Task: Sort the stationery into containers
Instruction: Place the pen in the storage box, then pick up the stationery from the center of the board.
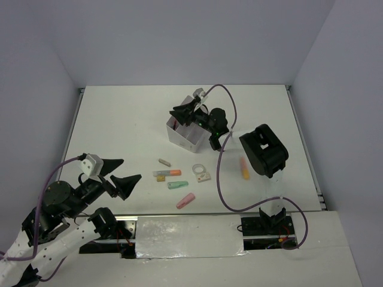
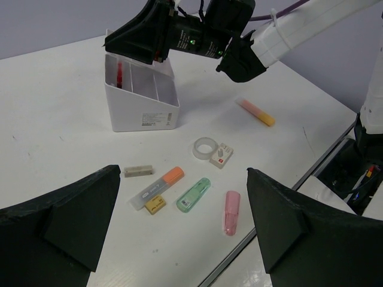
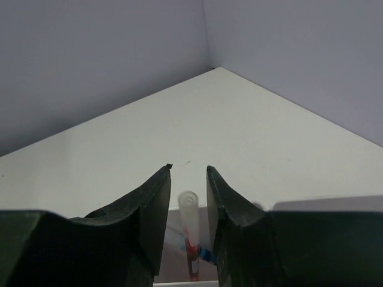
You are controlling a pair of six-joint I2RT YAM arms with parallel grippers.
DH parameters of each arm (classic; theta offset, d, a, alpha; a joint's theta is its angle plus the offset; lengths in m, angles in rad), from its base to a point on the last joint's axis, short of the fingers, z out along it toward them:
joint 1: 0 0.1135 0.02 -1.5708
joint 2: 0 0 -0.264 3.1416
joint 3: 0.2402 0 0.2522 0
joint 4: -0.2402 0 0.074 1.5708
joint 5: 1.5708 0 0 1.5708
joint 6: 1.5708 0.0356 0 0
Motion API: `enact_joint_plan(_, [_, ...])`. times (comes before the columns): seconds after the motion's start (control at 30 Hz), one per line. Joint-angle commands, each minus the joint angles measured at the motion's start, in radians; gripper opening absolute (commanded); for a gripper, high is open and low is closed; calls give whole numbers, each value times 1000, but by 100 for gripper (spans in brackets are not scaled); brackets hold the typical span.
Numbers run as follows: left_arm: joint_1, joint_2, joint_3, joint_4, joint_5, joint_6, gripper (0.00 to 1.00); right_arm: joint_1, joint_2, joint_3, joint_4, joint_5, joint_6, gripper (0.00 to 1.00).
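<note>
Stationery lies mostly loose on the matte white table (image 1: 119, 119), on the arms' side of the box (image 1: 185, 140), a translucent white square tub with thin dividers. An orange-capped marker (image 2: 160, 186) and a green marker (image 2: 194, 195) lie side by side, roughly parallel, long axes across the table. A stubby pink marker (image 2: 231, 212) lies just beside them, angled. A pink-and-orange marker (image 1: 245, 168) lies well apart to the right, pointing away from the arms. A clear tape roll (image 2: 204, 147) lies flat.

One pen (image 3: 189, 218) (clear barrel, red core) stands nearly upright in a box compartment, blunt end up. The right gripper (image 3: 188, 170) hangs over it, jaws slightly parted, a sliver of gap on each side of the pen. The left gripper (image 1: 131, 168) hovers near the table's front edge, jaws spread wide, holding nothing. Pale grey walls (image 1: 179, 42) close the table on three sides.
</note>
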Motion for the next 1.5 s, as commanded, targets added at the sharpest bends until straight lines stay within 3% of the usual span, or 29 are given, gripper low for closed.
enact_joint_plan(0.0, [-1,-10,-5,62,20,26,99,-6,-7,10,62,-13,1,40])
enact_joint_plan(0.2, [-1,-3,-5,63,28,29,99,-3,-114,50,-105,0,-13,55])
enact_joint_plan(0.23, [-3,-3,-3,62,28,29,99,-2,-160,64,-190,5,-18,61])
enact_joint_plan(0.4, [-3,5,-2,58,6,26,99,11,-344,50,-476,97,-39,64])
enact_joint_plan(0.47, [-1,8,-2,53,-21,20,99,20,-457,55,-712,105,-44,65])
enact_joint_plan(0.5, [-1,11,3,46,-64,10,99,46,-523,68,-929,188,-41,65])
enact_joint_plan(0.57, [2,17,7,30,-133,-6,99,81,-572,59,-1097,223,-35,65])
enact_joint_plan(0.6, [9,26,10,12,-222,-16,99,128,-611,58,-1265,366,-13,63])
enact_joint_plan(0.7, [29,60,32,-31,-359,-76,99,224,-666,7,-1450,521,7,62])
enact_joint_plan(0.8, [62,150,65,-114,-530,-176,99,319,-699,-33,-1553,605,19,60])
enact_joint_plan(0.9, [127,244,84,-154,-580,-222,99,328,-653,-47,-1624,625,53,51])
enact_joint_plan(1.03, [288,339,95,-163,-551,-237,99,342,-623,-96,-1598,620,59,45])
enact_joint_plan(1.17, [379,323,70,-94,-442,-182,99,347,-533,-120,-1541,570,47,38])
enact_joint_plan(1.47, [391,335,53,-60,-336,-133,99,353,-369,-70,-1529,623,47,36])
